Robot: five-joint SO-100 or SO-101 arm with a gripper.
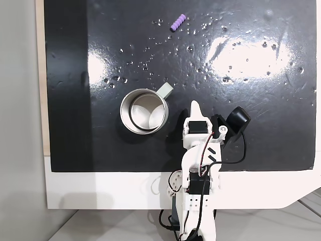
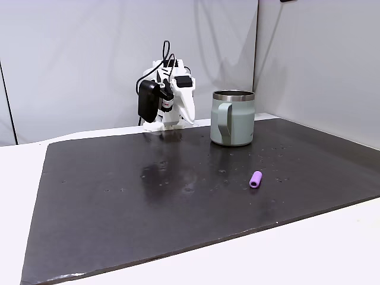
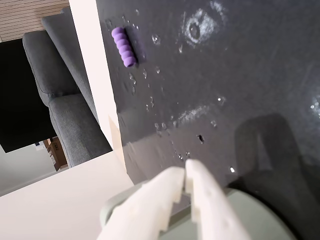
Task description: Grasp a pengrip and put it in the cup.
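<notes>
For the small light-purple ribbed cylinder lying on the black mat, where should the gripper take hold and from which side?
Probably from straight above, closing across the middle of the small light-purple ribbed cylinder. It lies flat on its side on the black mat, well apart from the silver metal mug, so nothing crowds it. The fingers should straddle its long axis; the ribs may help against slipping. The white gripper looks shut and would need to open first.

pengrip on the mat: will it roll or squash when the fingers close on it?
The pengrip is a short ribbed cylinder lying on its side on the glossy black mat, so a nudge across its axis would probably roll it. The ribs look soft, so it likely squashes a bit and resists slipping. It is tiny beside the cup, so presumably very light.
</notes>
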